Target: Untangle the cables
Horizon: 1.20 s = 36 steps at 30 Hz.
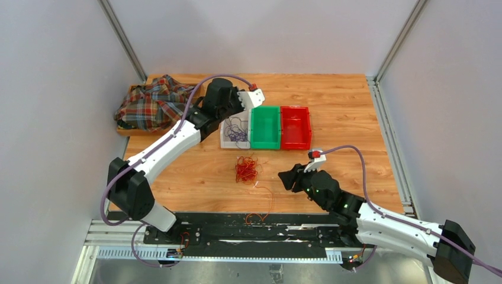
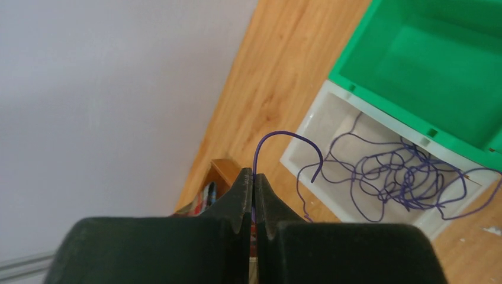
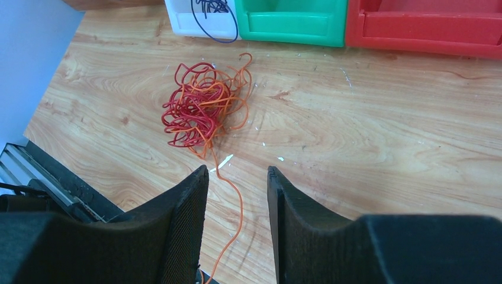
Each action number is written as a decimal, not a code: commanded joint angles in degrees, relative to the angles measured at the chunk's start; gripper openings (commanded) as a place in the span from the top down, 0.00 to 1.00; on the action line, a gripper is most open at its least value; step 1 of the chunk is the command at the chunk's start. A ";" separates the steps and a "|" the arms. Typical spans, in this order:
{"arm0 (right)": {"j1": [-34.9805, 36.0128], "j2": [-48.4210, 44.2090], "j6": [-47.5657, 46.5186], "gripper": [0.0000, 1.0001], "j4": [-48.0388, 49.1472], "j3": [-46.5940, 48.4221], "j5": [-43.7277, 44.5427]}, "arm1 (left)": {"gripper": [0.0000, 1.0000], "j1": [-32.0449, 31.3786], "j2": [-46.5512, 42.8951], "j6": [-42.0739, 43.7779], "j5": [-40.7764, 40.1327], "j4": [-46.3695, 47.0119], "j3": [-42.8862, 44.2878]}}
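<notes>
You can identify each arm by its white link shells (image 1: 171,142) and black joint housings (image 1: 130,192). Behind the black left gripper (image 2: 253,175) and right gripper (image 3: 237,173), a lilac hose (image 1: 346,147) ends in a red connector (image 1: 316,154).

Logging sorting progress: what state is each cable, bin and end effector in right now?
left end effector, shut on the purple cable
right end effector, open, holding nothing
purple cable, loose in the white bin, one end pinched
red and orange cables, tangled in one clump on the table
green bin, empty
red bin, empty
</notes>
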 commanded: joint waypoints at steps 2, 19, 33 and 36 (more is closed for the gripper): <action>0.83 -0.33 0.89 0.59 -0.36 0.68 1.53 | 1.00 -0.01 3.44 -6.54 1.26 -5.91 2.59; 0.84 -3.30 0.85 0.59 -4.61 1.82 3.48 | 1.00 0.08 19.24 -10.62 -4.49 3.31 1.56; 0.82 -3.25 0.32 0.59 -4.71 2.71 3.60 | 0.81 1.85 25.04 -9.86 -4.49 3.94 3.42; 0.74 -3.48 0.17 0.59 -4.71 2.85 3.56 | 0.57 2.74 23.48 -11.48 -0.34 -1.17 6.53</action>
